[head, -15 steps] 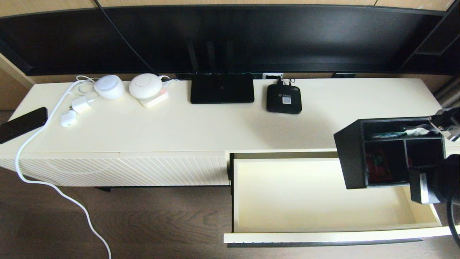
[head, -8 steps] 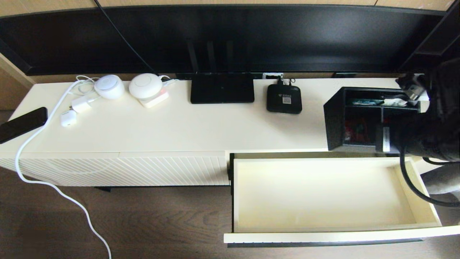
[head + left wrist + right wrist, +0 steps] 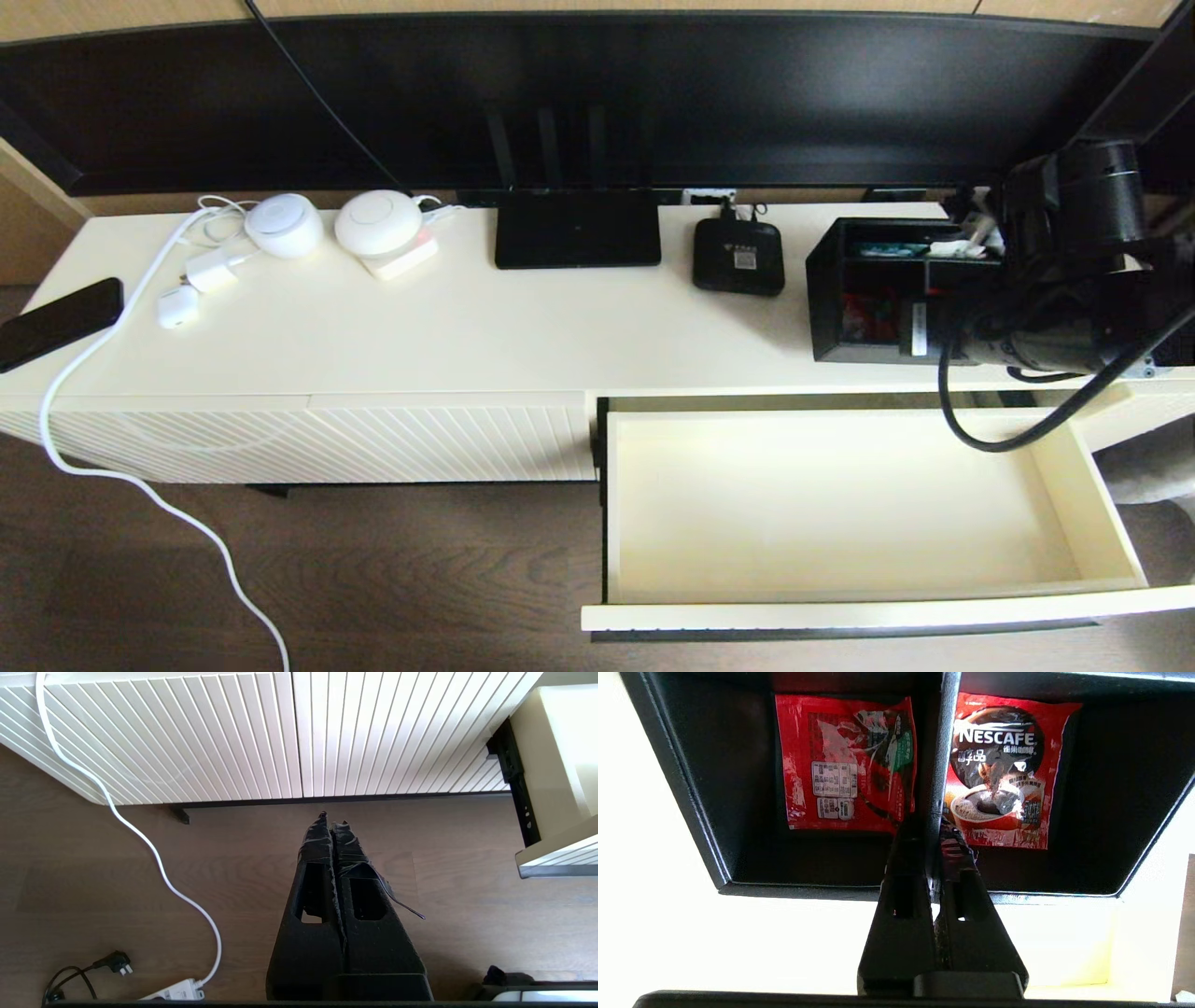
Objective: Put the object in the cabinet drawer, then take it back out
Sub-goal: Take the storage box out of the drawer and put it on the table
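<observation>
one organizer box (image 3: 854, 299), two red packets (image 3: 845, 763), one drawer (image 3: 1092, 485)

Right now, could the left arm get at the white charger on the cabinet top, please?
Probably yes: the left gripper hangs shut over the floor, and nothing shows between it and the white charger.

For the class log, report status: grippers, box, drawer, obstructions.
Right gripper shut on organizer box divider, box on cabinet top. Left gripper shut, parked low. Drawer open; nothing obstructing.
</observation>
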Robot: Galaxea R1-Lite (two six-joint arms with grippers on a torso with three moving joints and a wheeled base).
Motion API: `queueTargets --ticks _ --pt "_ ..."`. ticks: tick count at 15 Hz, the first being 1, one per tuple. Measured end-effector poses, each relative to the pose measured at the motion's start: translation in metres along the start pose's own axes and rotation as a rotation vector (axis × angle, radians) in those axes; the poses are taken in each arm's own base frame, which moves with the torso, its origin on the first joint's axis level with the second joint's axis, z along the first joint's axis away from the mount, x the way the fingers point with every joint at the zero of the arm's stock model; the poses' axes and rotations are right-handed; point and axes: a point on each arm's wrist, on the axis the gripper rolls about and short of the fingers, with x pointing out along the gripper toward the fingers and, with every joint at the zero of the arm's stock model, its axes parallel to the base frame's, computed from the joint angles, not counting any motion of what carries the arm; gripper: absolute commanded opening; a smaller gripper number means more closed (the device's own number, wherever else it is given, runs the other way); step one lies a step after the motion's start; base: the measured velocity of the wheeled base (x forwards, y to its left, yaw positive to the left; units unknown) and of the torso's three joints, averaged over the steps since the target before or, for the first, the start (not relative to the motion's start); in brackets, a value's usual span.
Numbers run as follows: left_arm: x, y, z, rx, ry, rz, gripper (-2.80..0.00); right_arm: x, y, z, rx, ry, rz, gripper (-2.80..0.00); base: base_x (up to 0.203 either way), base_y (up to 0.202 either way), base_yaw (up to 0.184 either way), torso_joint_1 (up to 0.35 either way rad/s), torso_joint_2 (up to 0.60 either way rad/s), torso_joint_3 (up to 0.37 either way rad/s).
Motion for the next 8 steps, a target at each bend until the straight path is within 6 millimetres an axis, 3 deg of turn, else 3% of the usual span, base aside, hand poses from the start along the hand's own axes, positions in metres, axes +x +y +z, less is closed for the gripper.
queueTargets --ticks 8 --pt "0.0 0.0 0.0 0.0 0.0 0.0 -2.8 0.024 -0.006 0.001 -0.016 -0.021 -0.033 -2.8 0.0 0.0 0.0 0.0 0.0 0.0"
